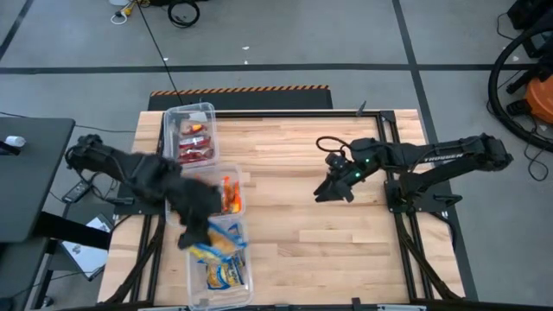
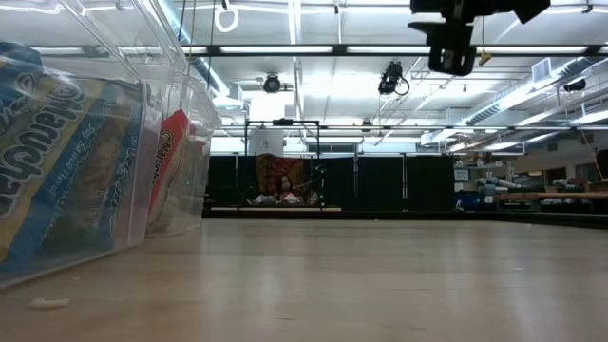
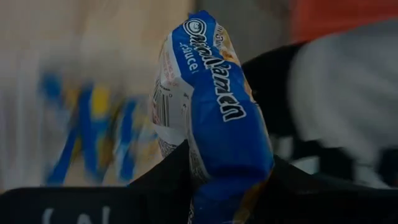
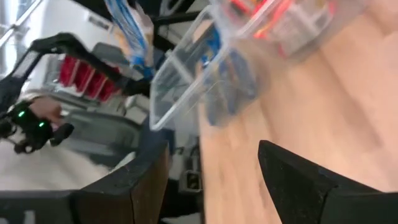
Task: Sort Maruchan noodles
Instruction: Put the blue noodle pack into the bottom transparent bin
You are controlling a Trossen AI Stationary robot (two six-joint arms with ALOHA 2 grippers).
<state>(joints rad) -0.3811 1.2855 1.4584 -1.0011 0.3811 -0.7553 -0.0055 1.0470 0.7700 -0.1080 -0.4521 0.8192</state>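
Blue noodle packet (image 3: 214, 118) clamped between left jaws (image 1: 197, 231) over bins (image 1: 220, 259), right jaws (image 1: 333, 192) open, empty

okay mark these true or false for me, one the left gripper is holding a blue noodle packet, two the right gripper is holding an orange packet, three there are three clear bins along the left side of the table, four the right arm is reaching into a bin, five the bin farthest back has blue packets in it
1. The left gripper holds a blue noodle packet. True.
2. The right gripper holds an orange packet. False: its fingers stand apart with nothing between them.
3. Three clear bins line the table's left side. True: the back bin, the middle bin and the front bin.
4. The right arm reaches into a bin. False: the right gripper hangs over bare table, apart from the bins.
5. The back bin holds blue packets. False: it holds red packets; the blue-and-yellow packets lie in the front bin.
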